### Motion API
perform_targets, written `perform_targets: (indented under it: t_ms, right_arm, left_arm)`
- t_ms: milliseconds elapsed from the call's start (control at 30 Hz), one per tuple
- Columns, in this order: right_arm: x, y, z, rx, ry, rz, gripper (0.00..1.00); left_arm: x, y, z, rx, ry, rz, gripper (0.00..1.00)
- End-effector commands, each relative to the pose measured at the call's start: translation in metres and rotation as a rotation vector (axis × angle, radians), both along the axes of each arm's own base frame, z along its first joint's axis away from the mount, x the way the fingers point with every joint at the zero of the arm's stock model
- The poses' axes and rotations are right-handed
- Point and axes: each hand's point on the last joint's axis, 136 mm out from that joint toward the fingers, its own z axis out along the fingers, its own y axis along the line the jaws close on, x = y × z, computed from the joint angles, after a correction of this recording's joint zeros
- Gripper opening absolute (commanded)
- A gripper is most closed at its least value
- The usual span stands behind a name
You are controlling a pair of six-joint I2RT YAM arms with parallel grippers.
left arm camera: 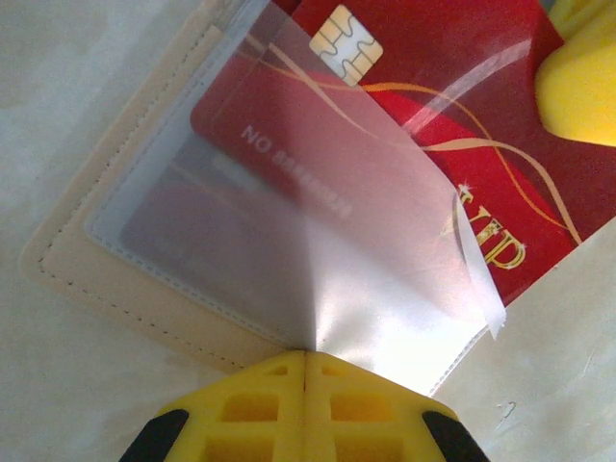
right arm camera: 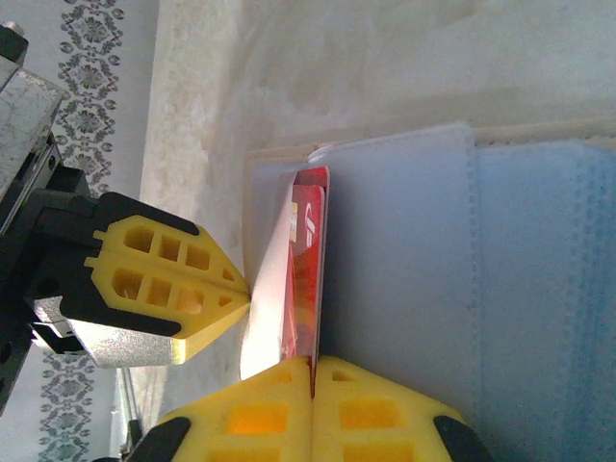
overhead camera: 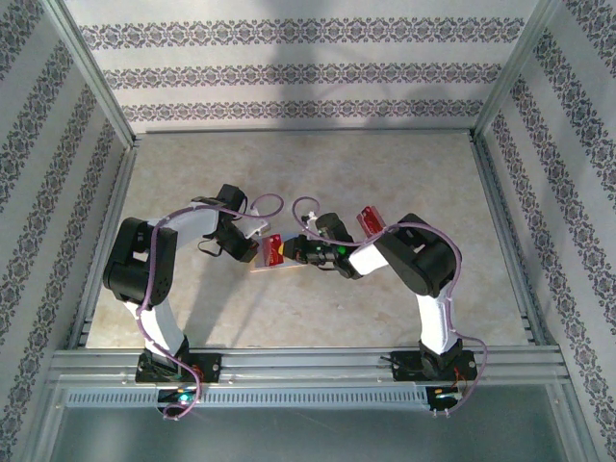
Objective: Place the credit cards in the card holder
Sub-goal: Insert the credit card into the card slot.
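The tan card holder (left arm camera: pixel 106 289) lies open on the table between the two arms (overhead camera: pixel 262 266). My left gripper (left arm camera: pixel 306 354) is shut on the edge of its clear window flap (left arm camera: pixel 318 260) and lifts it. A red credit card (left arm camera: pixel 433 125) with a chip and gold lettering sits partly under that flap. My right gripper (right arm camera: pixel 313 361) is shut on this card's edge (right arm camera: pixel 310 250), next to the grey-blue inner pockets (right arm camera: pixel 404 269). Another red card (left arm camera: pixel 260 135) shows through the flap. The left gripper (right arm camera: pixel 241 289) also shows pinching the flap.
One more red card (overhead camera: pixel 371 219) lies on the table behind the right arm. Metal rails (overhead camera: pixel 308 361) run along the near edge, and patterned walls (overhead camera: pixel 289 77) close in the other sides. A yellow finger (left arm camera: pixel 577 87) of the right gripper is at the card's far corner.
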Motion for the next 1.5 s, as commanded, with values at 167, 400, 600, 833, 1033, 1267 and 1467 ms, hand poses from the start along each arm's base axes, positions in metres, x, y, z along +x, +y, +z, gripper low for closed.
perform_targets:
  t_ms: [167,400,600,833,1033,1267,1467]
  right_arm:
    - [-0.016,-0.009,-0.016,-0.145,0.032,0.019,0.2]
    - [-0.018,-0.013,-0.015,-0.243,0.02,0.043,0.21]
    - [-0.019,-0.004,-0.021,-0.263,0.028,0.067,0.19]
    - [-0.02,0.012,-0.019,-0.253,0.027,0.094,0.2]
    - [-0.018,0.007,-0.022,-0.28,0.034,0.094,0.21]
    - [-0.013,-0.005,-0.016,-0.31,0.02,0.085,0.21]
    - [-0.01,-0.004,-0.017,-0.304,0.026,0.083,0.21]
  left_arm:
    - [0.002,0.005,-0.004,0.041,-0.025,-0.01,0.0]
    - [0.003,0.006,-0.003,0.04,-0.029,-0.008,0.0]
    - [0.003,0.005,-0.002,0.042,-0.027,-0.005,0.0]
    - [0.003,0.006,-0.002,0.042,-0.029,-0.005,0.0]
    - [0.004,0.004,0.002,0.03,-0.032,-0.002,0.0]
    - [0.014,0.007,0.022,0.013,-0.074,0.03,0.0]
    - [0.018,0.014,0.02,0.015,-0.08,0.055,0.0]
